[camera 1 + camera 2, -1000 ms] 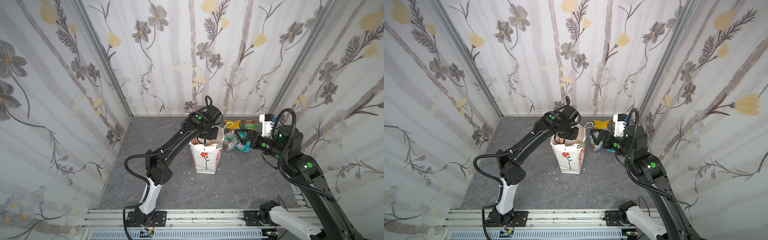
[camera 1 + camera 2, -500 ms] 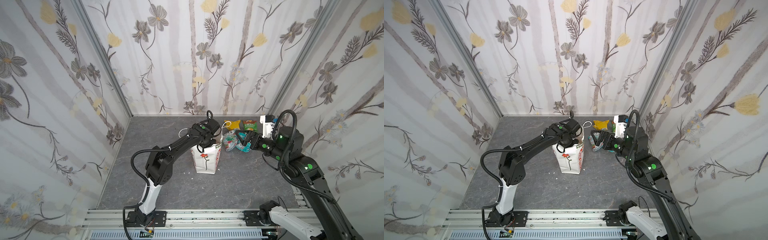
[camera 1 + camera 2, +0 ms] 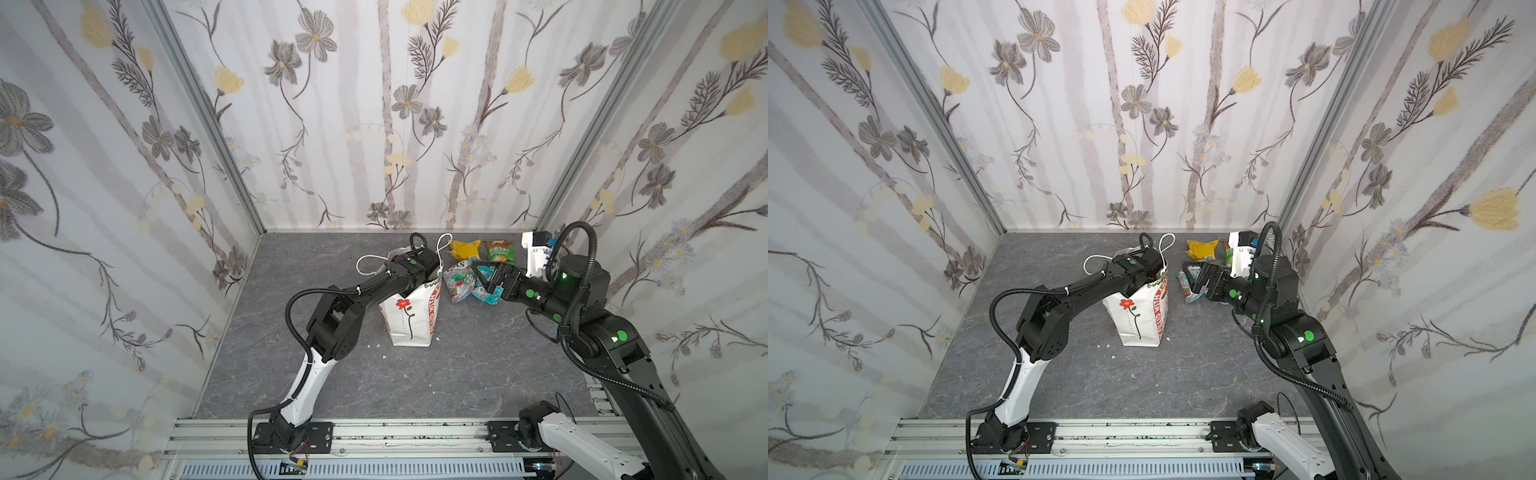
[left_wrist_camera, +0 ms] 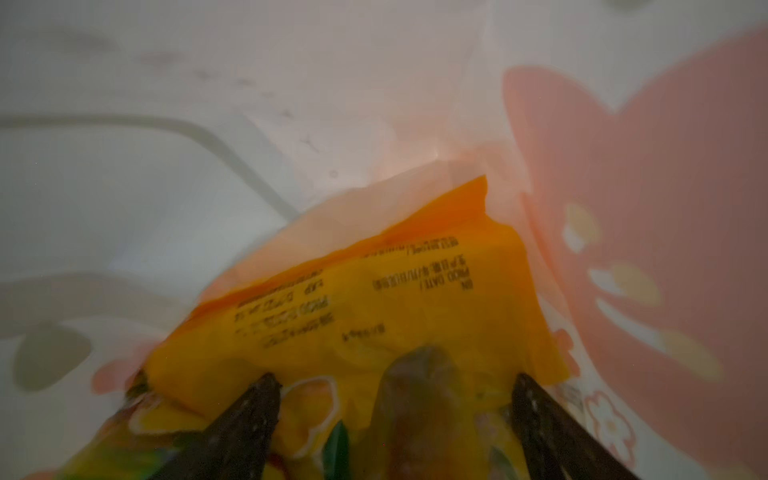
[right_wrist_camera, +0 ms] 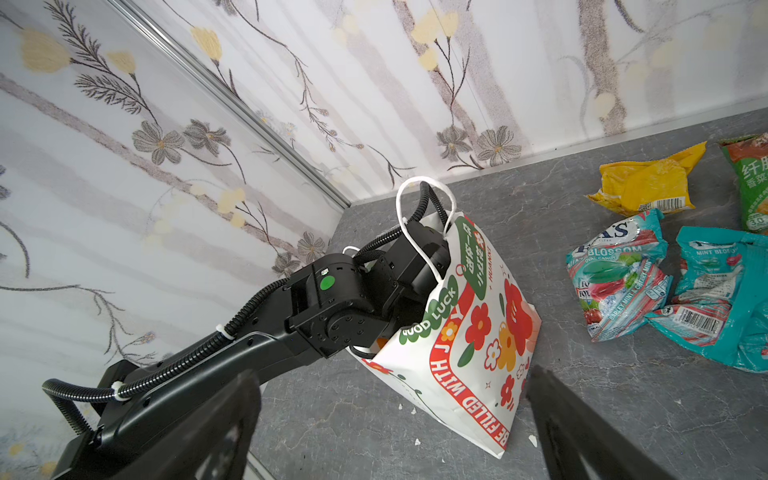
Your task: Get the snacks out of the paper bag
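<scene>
Jaws on left gripper (image 4: 395, 378) standing wide apart inside paper bag (image 3: 409, 316), fingertips (image 4: 257, 399) lying over orange packet (image 4: 374, 299), not clamping it. Bag standing at middle of table (image 3: 415, 386), nearer far edge. Right gripper (image 3: 482, 277) hanging fully open, gripping nothing, near teal packet (image 5: 723, 299) by far right corner; white-teal packet (image 5: 619, 282), yellow packet (image 5: 648, 183), green packet (image 5: 752, 183) lying alongside.

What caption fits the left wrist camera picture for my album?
Inside the paper bag, the open left pincer points at the orange snack packet.
</scene>
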Robot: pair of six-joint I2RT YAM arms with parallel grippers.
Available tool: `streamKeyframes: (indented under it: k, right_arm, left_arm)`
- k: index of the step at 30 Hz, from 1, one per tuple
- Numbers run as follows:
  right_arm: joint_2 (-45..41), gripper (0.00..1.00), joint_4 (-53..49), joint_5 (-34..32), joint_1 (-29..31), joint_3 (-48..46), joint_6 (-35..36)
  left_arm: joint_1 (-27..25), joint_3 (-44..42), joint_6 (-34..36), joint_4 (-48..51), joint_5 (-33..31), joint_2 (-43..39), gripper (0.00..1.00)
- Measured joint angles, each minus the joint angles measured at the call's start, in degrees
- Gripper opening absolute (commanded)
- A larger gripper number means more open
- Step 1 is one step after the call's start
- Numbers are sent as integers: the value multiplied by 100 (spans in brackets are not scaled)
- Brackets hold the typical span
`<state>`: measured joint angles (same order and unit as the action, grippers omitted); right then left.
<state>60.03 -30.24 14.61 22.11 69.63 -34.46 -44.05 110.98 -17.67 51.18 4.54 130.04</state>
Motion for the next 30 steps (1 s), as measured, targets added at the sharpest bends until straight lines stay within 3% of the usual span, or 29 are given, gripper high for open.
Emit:
streamKeyframes:
  k: [7,10,18,23,30]
  right_arm:
    - [-4,99,0,0,-9,-11,0]
    - [-4,99,2,0,-9,-17,2]
    - [-4,99,-2,0,-9,-90,2]
    - [11,99,-2,2,-11,-98,2]
    - [2,99,0,2,-15,-184,0]
  left_arm:
    - [0,-181,-122,-243,11,164,86]
    - [-2,-269,-184,-380,2,208,76]
    - [4,-485,-365,-695,42,219,26]
    - [4,-498,-485,-748,133,146,2]
    - [4,-525,-527,-739,186,22,0]
